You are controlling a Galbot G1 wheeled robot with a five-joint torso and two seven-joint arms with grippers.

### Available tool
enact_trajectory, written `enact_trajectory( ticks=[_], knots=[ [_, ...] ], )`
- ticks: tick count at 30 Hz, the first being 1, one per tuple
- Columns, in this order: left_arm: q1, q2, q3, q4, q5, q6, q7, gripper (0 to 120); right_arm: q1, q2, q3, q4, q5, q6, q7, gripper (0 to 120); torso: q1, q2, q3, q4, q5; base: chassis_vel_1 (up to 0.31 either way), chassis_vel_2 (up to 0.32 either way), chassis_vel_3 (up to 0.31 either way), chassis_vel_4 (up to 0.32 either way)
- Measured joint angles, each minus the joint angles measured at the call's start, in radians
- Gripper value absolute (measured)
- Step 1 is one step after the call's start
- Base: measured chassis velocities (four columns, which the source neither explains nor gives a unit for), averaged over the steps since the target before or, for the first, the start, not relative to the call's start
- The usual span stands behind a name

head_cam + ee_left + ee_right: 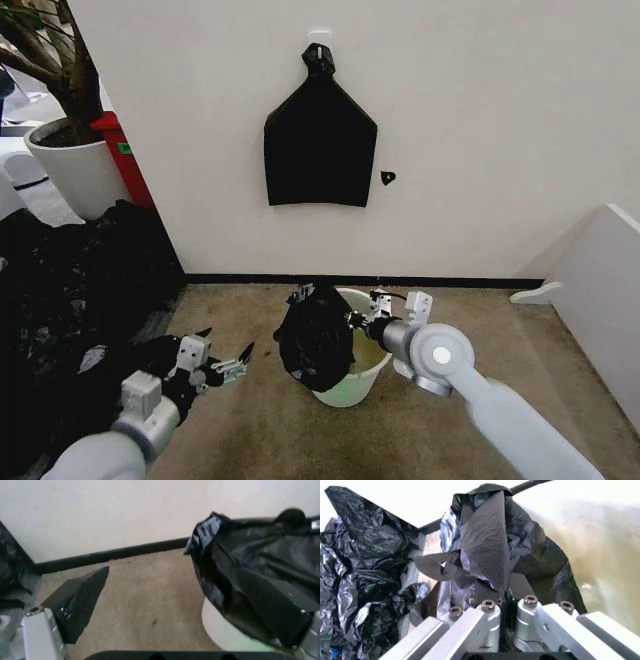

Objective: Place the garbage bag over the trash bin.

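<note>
The trash bin (352, 372) is a cream-white bucket standing on the carpet near the wall. The garbage bag (315, 342), glossy black and crumpled, hangs bunched over the bin's left rim and down its outer side. My right gripper (356, 320) reaches in over the rim and is shut on the bag's upper edge. In the right wrist view the fingers (490, 558) pinch a fold of the bag (530, 555) beside the bin (605, 555). My left gripper (226, 362) hovers open above the carpet, left of the bin and apart from the bag. One of its fingertips (80, 596) points toward the bag (250, 573).
A big mass of black plastic (70, 300) covers the floor at the left. A flat black bundle (320, 140) hangs on the wall above the bin. A white plant pot (75, 170) stands at the far left, and a white panel (600, 290) at the right.
</note>
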Motion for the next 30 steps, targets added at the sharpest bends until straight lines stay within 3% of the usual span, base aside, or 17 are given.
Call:
enact_trajectory(
  ticks=[3, 6, 12, 17, 24, 30],
  knots=[
    [-0.065, -0.011, 0.039, 0.020, -0.024, 0.007, -0.004, 100, 0.004, 0.003, 0.000, -0.003, -0.009, -0.001, -0.001, 0, 0.000, 0.000, 0.000, 0.0004, 0.0005, 0.000, 0.000, 0.000, 0.000],
    [-0.214, -0.056, 0.158, 0.078, -0.064, 0.017, -0.014, 100, 0.004, -0.005, 0.000, -0.003, -0.021, -0.003, -0.005, 0, 0.000, 0.000, 0.000, 0.0002, 0.0002, 0.000, 0.000, 0.000, 0.000],
    [-0.388, -0.135, 0.349, 0.170, -0.091, 0.034, -0.039, 100, 0.001, -0.017, 0.005, -0.002, -0.028, -0.004, -0.008, 0, 0.000, 0.000, 0.000, 0.0000, -0.0002, 0.000, 0.000, 0.000, 0.000],
    [-0.524, -0.197, 0.461, 0.221, -0.116, 0.077, -0.091, 100, -0.004, -0.021, 0.013, 0.005, -0.026, -0.002, -0.006, 0, 0.000, 0.000, 0.000, 0.0000, 0.0002, 0.000, 0.000, 0.000, 0.000],
    [-0.596, -0.246, 0.515, 0.243, -0.190, 0.185, -0.191, 100, -0.015, -0.014, 0.015, 0.010, -0.026, -0.002, -0.004, 0, 0.000, 0.000, 0.000, 0.0000, 0.0002, 0.000, 0.000, 0.000, 0.000],
    [-0.608, -0.262, 0.526, 0.257, -0.208, 0.218, -0.213, 100, -0.017, -0.007, 0.014, 0.011, -0.026, -0.002, -0.004, 0, 0.000, 0.000, 0.000, 0.0002, 0.0001, 0.000, 0.000, 0.000, 0.000]
  ],
)
